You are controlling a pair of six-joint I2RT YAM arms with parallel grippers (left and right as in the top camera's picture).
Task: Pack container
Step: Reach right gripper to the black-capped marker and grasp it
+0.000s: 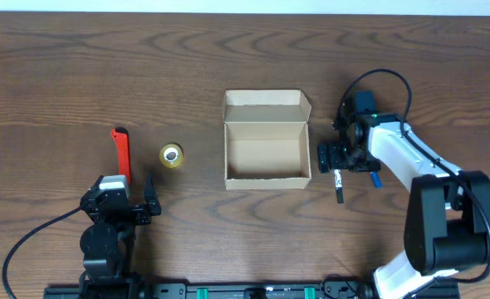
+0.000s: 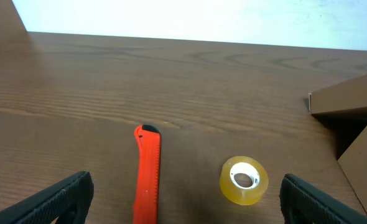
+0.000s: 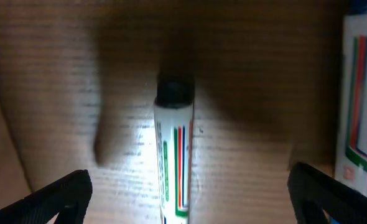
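The container [image 1: 266,176] is a tan cardboard box standing open at the table's middle, its flap lid folded back on the far side; its corner shows in the left wrist view [image 2: 351,102]. It looks empty. My right gripper [image 1: 342,158] hovers just right of the box, open. In the right wrist view its fingers [image 3: 190,199] straddle a white marker with a black cap [image 3: 173,149], which also shows in the overhead view [image 1: 339,184]. A second marker [image 3: 357,124] lies to its right, its blue end visible from above [image 1: 376,177]. My left gripper [image 1: 127,195] is open and empty.
A red box cutter [image 1: 122,154] and a roll of clear yellowish tape [image 1: 171,155] lie left of the box. Both lie ahead of the left gripper's open fingers [image 2: 186,199], the cutter [image 2: 147,174] to the left and the tape [image 2: 244,180] to the right.
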